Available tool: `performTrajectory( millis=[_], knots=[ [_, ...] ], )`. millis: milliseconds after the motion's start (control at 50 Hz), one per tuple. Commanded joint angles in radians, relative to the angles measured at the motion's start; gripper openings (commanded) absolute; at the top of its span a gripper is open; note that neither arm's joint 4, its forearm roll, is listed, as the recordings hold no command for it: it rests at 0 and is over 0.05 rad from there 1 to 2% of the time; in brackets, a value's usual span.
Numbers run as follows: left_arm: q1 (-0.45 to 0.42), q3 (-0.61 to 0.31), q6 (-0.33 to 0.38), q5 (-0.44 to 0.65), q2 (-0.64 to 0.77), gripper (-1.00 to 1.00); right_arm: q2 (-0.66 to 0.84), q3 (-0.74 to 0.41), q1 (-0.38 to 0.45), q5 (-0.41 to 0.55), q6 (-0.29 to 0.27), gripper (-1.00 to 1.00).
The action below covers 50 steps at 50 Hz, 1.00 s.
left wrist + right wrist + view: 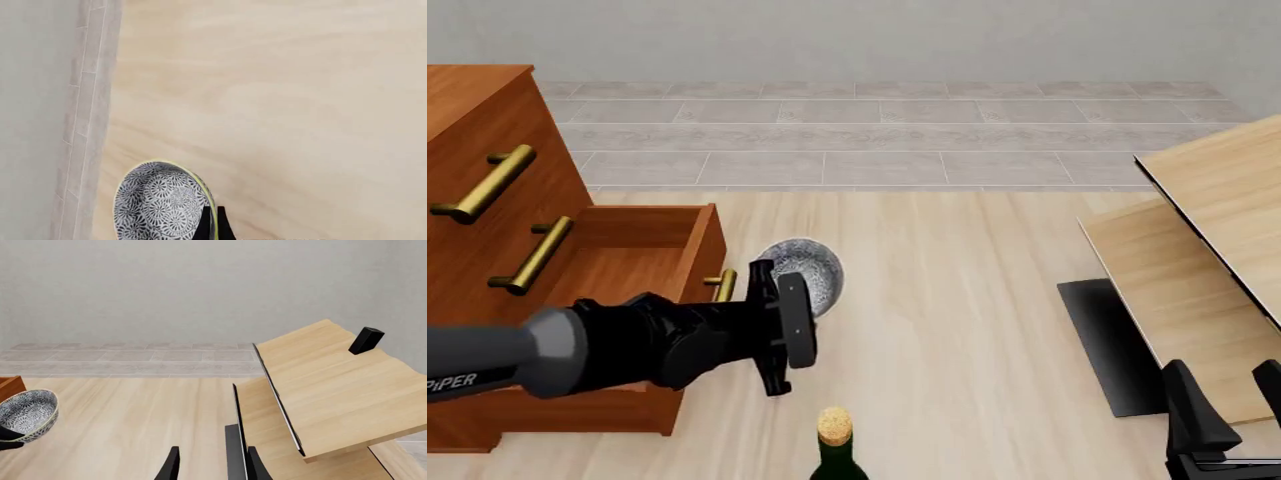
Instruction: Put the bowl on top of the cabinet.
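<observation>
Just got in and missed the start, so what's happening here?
The left claw grips the bowl by its rim and holds it up off the table, beside the cabinet, whose drawer stands open. The bowl is not yet on top. The right claw waits open, holding nothing.

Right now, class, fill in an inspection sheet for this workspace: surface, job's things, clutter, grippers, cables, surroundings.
Surface: pale wood-grain table top, bare around the bowl.
Job's things: small round speckled grey-blue bowl, gripped at its rim and tilted; large reddish-brown wooden cabinet with brass bar handles, one drawer pulled open.
Clutter: dark bottle with a cork at the near edge; pale light-wood furniture with dark edges on the right, a small black block on top.
Grippers: left gripper shut on the bowl's rim; right gripper open, holding nothing.
Cables: nothing seen.
Surroundings: grey tiled floor, plain grey wall.
</observation>
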Motion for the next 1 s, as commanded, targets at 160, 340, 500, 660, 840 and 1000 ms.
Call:
performTrajectory(
  millis=[160, 340, 500, 660, 840, 1000],
  knots=[
    [-0.074, -0.044, 0.016, 0.139, -0.2, -1.0, 0.0, 0.0, 0.0, 0.0, 0.0, 1.0],
    [-0.08, -0.121, -0.004, 0.222, -0.281, -1.0, 0.0, 0.0, 0.0, 0.0, 0.0, 1.0],
    [-0.064, -0.194, -0.007, 0.299, -0.339, -1.0, 0.0, 0.0, 0.0, 0.0, 0.0, 1.0],
    [-0.054, -0.27, -0.028, 0.384, -0.406, -1.0, 0.0, 0.0, 0.0, 0.0, 0.0, 1.0],
    [-0.079, -0.363, -0.085, 0.523, -0.487, -1.0, 0.0, 0.0, 0.0, 0.0, 0.0, 1.0],
    [-0.084, -0.431, -0.092, 0.627, -0.541, -1.0, 0.0, 0.0, 0.0, 0.0, 0.0, 1.0]
  ],
)
